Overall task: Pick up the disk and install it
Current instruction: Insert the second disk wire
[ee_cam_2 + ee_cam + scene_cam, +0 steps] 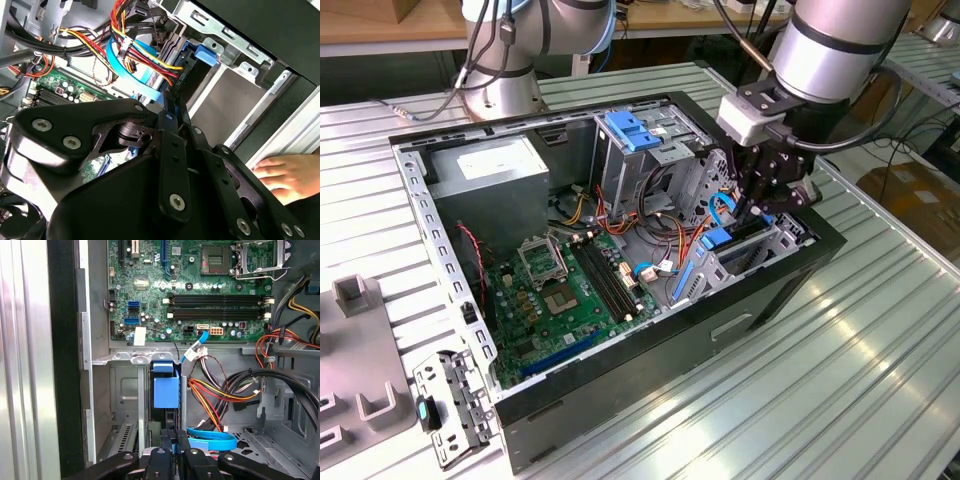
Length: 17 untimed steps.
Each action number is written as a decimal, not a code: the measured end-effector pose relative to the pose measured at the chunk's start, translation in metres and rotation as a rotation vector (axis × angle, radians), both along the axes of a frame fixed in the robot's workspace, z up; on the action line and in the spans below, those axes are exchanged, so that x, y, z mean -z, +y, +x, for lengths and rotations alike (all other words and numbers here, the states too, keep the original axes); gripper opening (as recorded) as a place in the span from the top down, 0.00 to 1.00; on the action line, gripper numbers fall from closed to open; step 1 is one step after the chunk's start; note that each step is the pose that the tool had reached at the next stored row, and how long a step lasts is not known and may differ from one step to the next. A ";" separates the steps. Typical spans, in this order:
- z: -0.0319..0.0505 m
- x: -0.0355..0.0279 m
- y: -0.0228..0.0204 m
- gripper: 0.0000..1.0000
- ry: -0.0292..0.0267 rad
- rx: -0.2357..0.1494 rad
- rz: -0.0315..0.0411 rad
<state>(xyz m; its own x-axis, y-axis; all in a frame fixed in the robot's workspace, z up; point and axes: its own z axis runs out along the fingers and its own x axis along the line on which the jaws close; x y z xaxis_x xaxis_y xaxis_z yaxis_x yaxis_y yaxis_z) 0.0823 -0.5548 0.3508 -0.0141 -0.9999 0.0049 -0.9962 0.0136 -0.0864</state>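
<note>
Disk (166,390) stands on edge in the narrow drive bay at the front lower corner of the open computer case (620,400). In the first wrist view its blue carrier end sits between the bay's metal walls, just below the motherboard (200,290). In the exterior view the blue rail (718,238) shows at the bay mouth, level with the bay frame or nearly so.

End effector (170,450) sits directly over the disk's edge, fingers (161,460) drawn narrow, close together on either side of the thin blue-edged carrier. It looks clamped on the disk; actual contact is hard to confirm.

Judged progress: pickup done, insertion well advanced, the disk mostly down inside the bay. Whether it is fully seated and latched cannot be told. No cable seen plugged into it; a loose blue flat cable (212,440) lies just beside the bay.

Around: bundles of red, yellow and orange wires (135,40) cross near the bay. The tall metal cage with blue latch (632,130) stands behind, the grey power-supply box (485,170) farther back. A person's hand (290,175) rests on the worktop, apart from the case. The case lies on a ribbed metal worktop (880,330).
</note>
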 end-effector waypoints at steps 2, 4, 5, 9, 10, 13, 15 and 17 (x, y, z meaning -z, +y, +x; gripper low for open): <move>0.0000 0.0007 0.0001 0.84 0.0000 0.000 0.0002; 0.0001 0.0010 0.0008 0.84 0.0000 0.001 0.0002; 0.0001 0.0012 0.0014 0.84 0.0000 0.001 0.0002; 0.0003 0.0025 0.0027 0.84 0.0000 0.002 0.0004; 0.0005 0.0027 0.0028 0.84 0.0000 0.003 0.0002; 0.0008 0.0037 0.0028 0.84 0.0001 0.003 0.0000; 0.0008 0.0046 0.0028 0.84 0.0000 0.003 0.0000; 0.0008 0.0055 0.0028 0.84 0.0000 0.003 0.0008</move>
<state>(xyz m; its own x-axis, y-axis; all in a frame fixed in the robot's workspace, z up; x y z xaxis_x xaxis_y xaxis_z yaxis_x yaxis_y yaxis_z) 0.0831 -0.5520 0.3453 -0.0174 -0.9998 0.0041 -0.9961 0.0170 -0.0864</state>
